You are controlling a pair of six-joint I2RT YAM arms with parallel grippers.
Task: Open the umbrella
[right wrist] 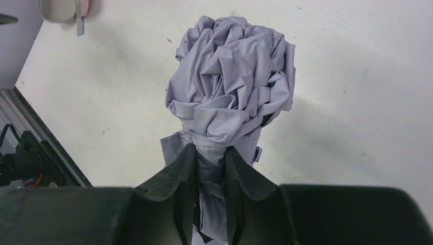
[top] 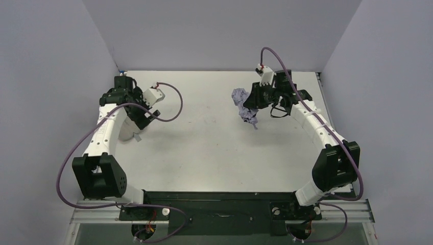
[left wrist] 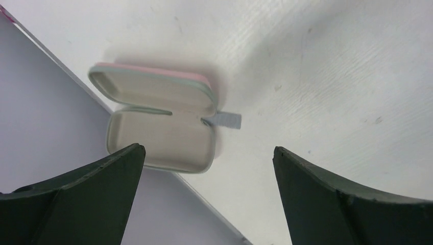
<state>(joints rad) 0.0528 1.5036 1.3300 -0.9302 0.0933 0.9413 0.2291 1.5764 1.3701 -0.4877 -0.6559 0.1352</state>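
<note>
The umbrella [top: 246,106] is a folded, crumpled bundle of pale lilac fabric at the back right of the table. In the right wrist view the umbrella [right wrist: 232,81] bulges out ahead of the fingers, and my right gripper [right wrist: 210,153] is shut on its narrow wrapped neck. From above, the right gripper [top: 258,100] sits just right of the bundle. My left gripper [left wrist: 208,149] is wide open with nothing between its fingers, hovering over the table's left edge. The left gripper [top: 143,121] is far from the umbrella. The shaft and handle are hidden.
A pale pink-beige capsule case [left wrist: 161,138] lies open by the left wall [left wrist: 41,112], its grey strap [left wrist: 227,120] pointing right. The same case [right wrist: 64,9] shows at the top left of the right wrist view. Grey walls enclose the table on three sides.
</note>
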